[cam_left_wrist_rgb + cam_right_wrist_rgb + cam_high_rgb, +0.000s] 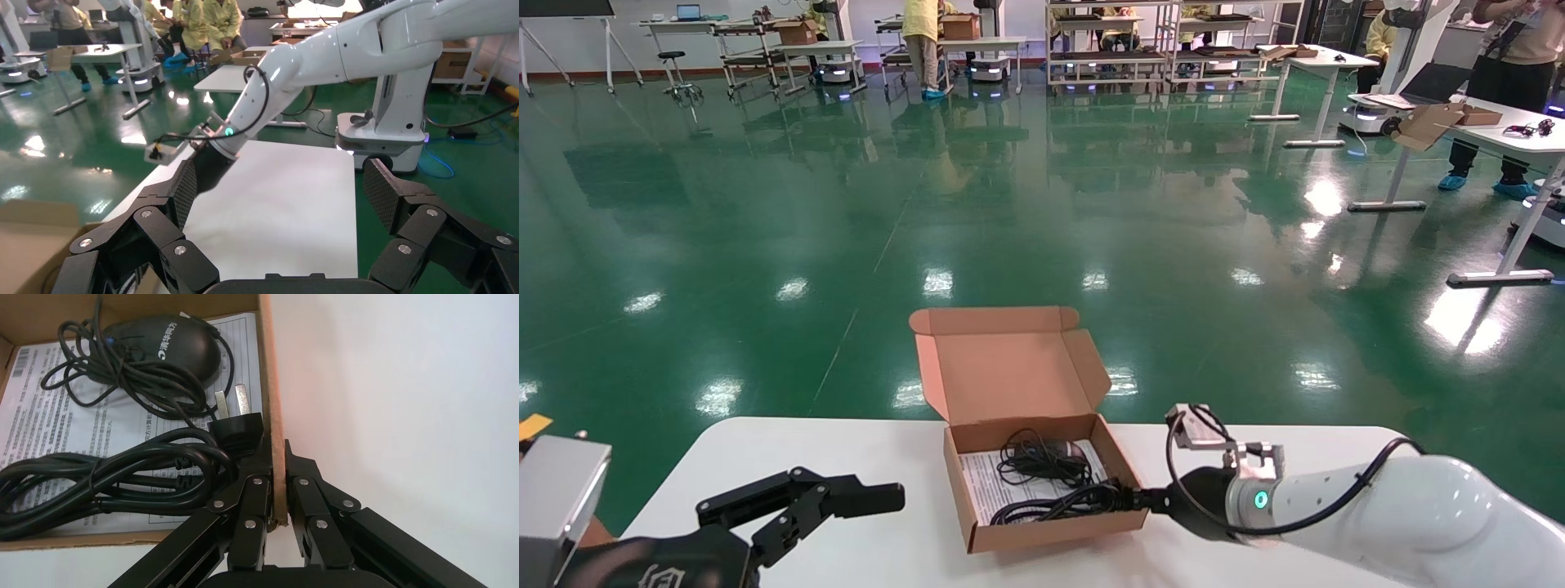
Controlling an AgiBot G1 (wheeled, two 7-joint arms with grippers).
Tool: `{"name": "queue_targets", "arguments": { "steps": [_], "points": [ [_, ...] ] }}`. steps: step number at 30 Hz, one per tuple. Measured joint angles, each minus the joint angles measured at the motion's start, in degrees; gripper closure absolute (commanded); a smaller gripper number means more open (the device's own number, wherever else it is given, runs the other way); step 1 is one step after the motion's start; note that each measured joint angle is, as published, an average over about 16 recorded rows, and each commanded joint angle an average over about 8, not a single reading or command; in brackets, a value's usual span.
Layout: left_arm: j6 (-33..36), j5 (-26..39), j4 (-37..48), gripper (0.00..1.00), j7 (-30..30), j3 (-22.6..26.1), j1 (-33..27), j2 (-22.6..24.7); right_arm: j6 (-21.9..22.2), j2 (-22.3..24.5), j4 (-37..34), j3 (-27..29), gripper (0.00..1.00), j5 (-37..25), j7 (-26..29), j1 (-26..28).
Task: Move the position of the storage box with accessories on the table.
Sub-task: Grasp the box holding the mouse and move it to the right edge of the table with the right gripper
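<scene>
The shallow brown corrugated cardboard storage box [1042, 478] is sat on the large white smooth table [878, 547], roughly in the middle and toward the far edge, with its hinged flap lid [1008, 365] stood up and open at the far side. Inside, a white printed paper sheet [55, 416] is laid flat on the floor of the box. A black wired mouse [164, 348] is parked toward the far end with its thin cord looped loosely around it, and a thicker coiled black power cable [92, 484] is bundled nearer, its two-pin plug [235, 419] pointed toward the mouse, right beside the box's right wall.

That right wall is pinched by the black right gripper [278, 471], reached in from the right: one finger is set inside the box right next to the plug, the other outside over the bare table, and the cardboard edge is clamped snugly between them near the box's near-right corner.

The black left gripper [842, 496] is held over the near-left part of the table, well apart from the box, with its fingers spread wide and nothing held between them. A green glossy floor [928, 204] and distant white desks [1500, 131] are seen beyond the table.
</scene>
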Motion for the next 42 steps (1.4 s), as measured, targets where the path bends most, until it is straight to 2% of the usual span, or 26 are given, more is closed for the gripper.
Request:
{"name": "queue_targets", "arguments": {
  "steps": [10,24,33,42],
  "points": [
    [0.00,0.00,0.00,0.00,0.00,0.00,0.00,0.00,-5.91,3.23,-2.27,0.77,1.00,1.09,-4.96,6.33],
    [0.00,0.00,0.00,0.00,0.00,0.00,0.00,0.00,-13.89,12.04,-5.81,1.15,1.00,1.10,-12.35,15.96],
    [0.00,0.00,0.00,0.00,0.00,0.00,0.00,0.00,-14.01,17.38,-8.54,0.74,1.00,0.22,-15.80,19.60],
    [0.00,0.00,0.00,0.00,0.00,0.00,0.00,0.00,-10.39,21.43,-10.96,0.47,1.00,-0.29,-18.35,19.11]
  ]
}}
